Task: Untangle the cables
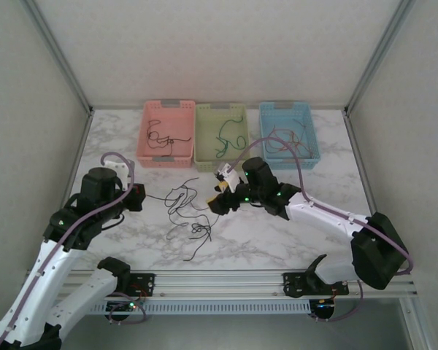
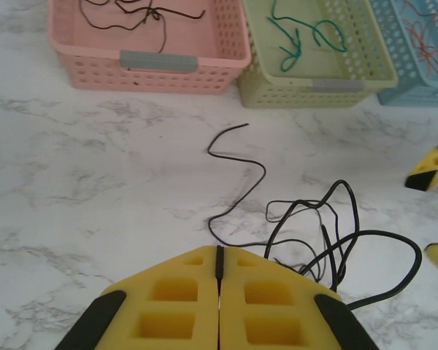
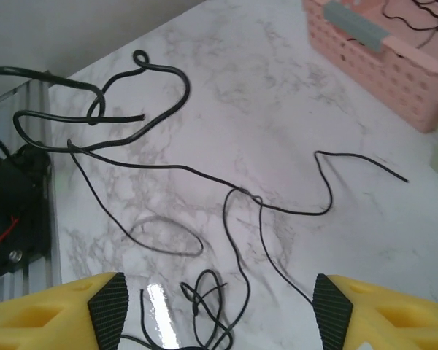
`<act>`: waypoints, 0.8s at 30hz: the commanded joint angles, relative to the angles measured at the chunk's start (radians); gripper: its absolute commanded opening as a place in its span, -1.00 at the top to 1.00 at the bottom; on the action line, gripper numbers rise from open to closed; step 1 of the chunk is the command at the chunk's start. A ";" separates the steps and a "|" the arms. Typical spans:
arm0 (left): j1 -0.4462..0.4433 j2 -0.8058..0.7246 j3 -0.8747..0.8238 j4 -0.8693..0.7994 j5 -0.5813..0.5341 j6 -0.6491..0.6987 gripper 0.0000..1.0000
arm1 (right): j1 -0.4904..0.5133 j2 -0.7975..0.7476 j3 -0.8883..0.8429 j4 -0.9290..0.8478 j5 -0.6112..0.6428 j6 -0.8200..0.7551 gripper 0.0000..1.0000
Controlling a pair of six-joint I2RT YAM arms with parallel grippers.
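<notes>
1. Top view: the black cables (image 1: 191, 216) lie tangled on the table (image 1: 277, 240), between the left gripper (image 1: 141, 197) and the right gripper (image 1: 219, 191).
2. Left wrist: the jaws are pressed together, apparently pinching one strand. It is best held firm as an anchor.
3. Right wrist: the jaws are spread, with loops lying between and below them. They should close on a single strand, not the knot.

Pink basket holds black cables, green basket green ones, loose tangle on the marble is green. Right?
No. The loose tangle of thin cables on the white marble table is black, not green, per the top external view. Pink plastic basket and green plastic basket are as stated.
</notes>
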 commanded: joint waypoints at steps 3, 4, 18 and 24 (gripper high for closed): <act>0.008 -0.023 0.019 0.012 0.094 -0.017 1.00 | 0.040 0.086 0.021 0.136 -0.031 -0.194 -0.49; 0.008 -0.025 0.020 0.011 0.097 -0.018 1.00 | 0.048 0.100 0.020 0.161 -0.026 -0.216 -0.49; 0.008 -0.034 0.051 -0.032 0.094 -0.019 1.00 | 0.103 0.285 0.132 0.239 -0.089 -0.276 0.16; 0.008 -0.050 0.075 -0.068 -0.026 -0.030 1.00 | 0.094 0.148 0.016 0.249 0.033 -0.217 1.00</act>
